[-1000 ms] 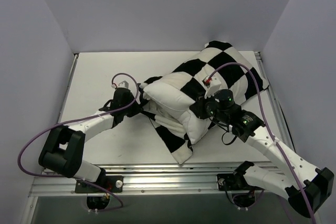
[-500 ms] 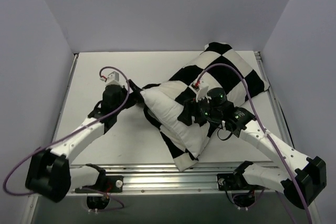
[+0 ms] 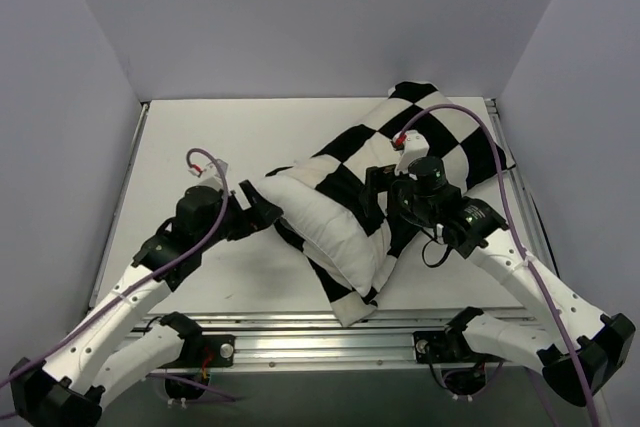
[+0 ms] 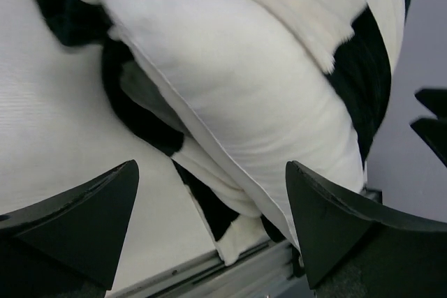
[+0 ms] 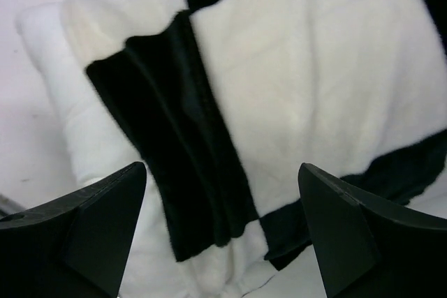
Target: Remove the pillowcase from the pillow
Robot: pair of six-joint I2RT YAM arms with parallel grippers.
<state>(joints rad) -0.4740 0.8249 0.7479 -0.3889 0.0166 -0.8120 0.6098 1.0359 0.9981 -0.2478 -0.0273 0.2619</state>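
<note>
- The plain white pillow (image 3: pixel 320 224) lies diagonally on the table (image 3: pixel 200 142), with its near-left part bare.
- The checkered pillowcase (image 3: pixel 455 155) covers the far-right part and trails underneath.
- The left gripper (image 3: pixel 262 215) is at the pillow's left corner, jaws wide apart, holding nothing.
- The right gripper (image 3: pixel 377 197) is over the pillowcase's bunched edge, jaws apart.

The left pincer (image 4: pixel 211 169) and the right pincer (image 5: pixel 222 167) both gape wide, angled toward each other.
</note>
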